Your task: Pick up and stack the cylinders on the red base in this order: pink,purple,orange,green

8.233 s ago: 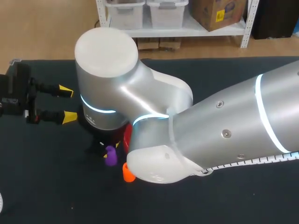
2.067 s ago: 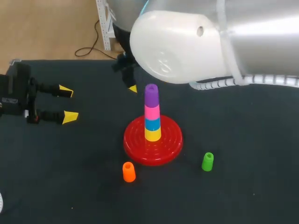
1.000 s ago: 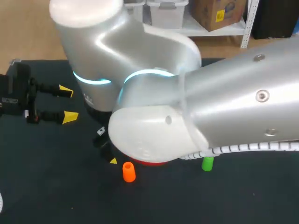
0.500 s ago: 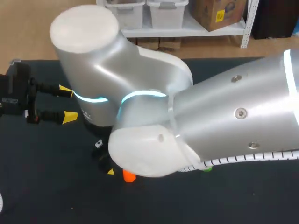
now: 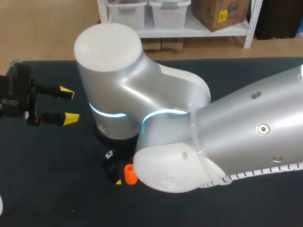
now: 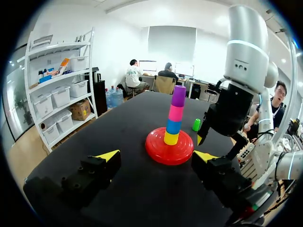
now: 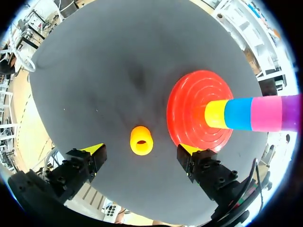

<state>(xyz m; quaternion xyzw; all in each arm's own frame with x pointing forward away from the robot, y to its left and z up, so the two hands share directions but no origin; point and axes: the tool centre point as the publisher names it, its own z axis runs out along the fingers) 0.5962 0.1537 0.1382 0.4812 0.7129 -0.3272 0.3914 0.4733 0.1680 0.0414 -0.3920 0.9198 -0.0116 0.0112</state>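
**A:** What is the head view hiding from us?

**B:** The right arm [image 5: 199,127] is lying across most of the table [image 5: 47,189]. It is covering the red base, the stack on it and the green cylinder. Only the orange cylinder [image 5: 130,174] is peeking out beside the arm's elbow, partly cut off, toward the table's near edge.

**A:** And the right gripper?

**B:** From above, one yellow tip is showing just beside the orange cylinder and nothing more. In the right wrist view, the right gripper [image 7: 140,150] is hanging over that cylinder with its fingers spread wide. One finger is on either side and neither is touching it. I cannot tell exactly how high it is hanging.

**A:** Where is the stack standing?

**B:** The red base [image 7: 189,109] is sitting just beside the orange cylinder. It is carrying a yellow cylinder [image 7: 215,114], a blue cylinder [image 7: 238,114], the pink cylinder [image 7: 266,113] and the purple cylinder [image 7: 289,112] on top. The left wrist view is showing the green cylinder [image 6: 196,125] beyond the base.

**A:** The left gripper?

**B:** The left gripper [image 5: 69,105] is waiting at the table's left edge, spread and empty, with the base ahead of it.

**A:** What is changing?

**B:** Two seconds ago the right arm was raised, and the stack and both loose cylinders were in plain sight from above. Since then it has been swinging down over them. Half a second ago the orange cylinder was nearly covered, and now more of it is showing. The orange cylinder and the left gripper are staying where they were.
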